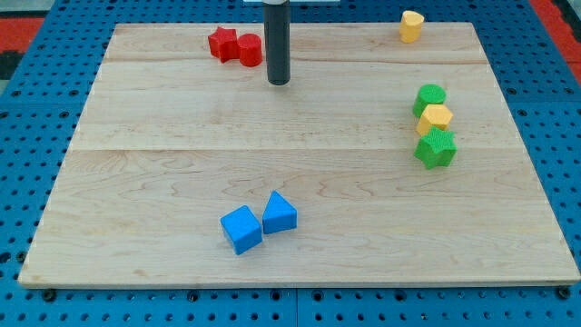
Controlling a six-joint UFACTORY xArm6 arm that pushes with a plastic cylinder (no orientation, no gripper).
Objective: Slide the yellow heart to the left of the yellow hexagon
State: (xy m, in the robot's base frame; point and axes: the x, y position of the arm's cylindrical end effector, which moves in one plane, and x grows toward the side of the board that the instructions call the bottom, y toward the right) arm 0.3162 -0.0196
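The yellow heart (pixel 411 25) stands near the top edge of the wooden board, at the view's upper right. The yellow hexagon (pixel 436 118) sits at the right, wedged between a green round block (pixel 430 96) above it and a green star-like block (pixel 437 148) below it. My tip (pixel 278 82) is at the view's upper middle, far left of the yellow heart and just right of the red blocks. It touches no block.
A red star-shaped block (pixel 222 43) and a red round block (pixel 250 49) sit together at the upper left of my tip. A blue cube (pixel 241 229) and a blue triangular block (pixel 280 213) lie at the lower middle. The board (pixel 182 163) rests on a blue pegboard.
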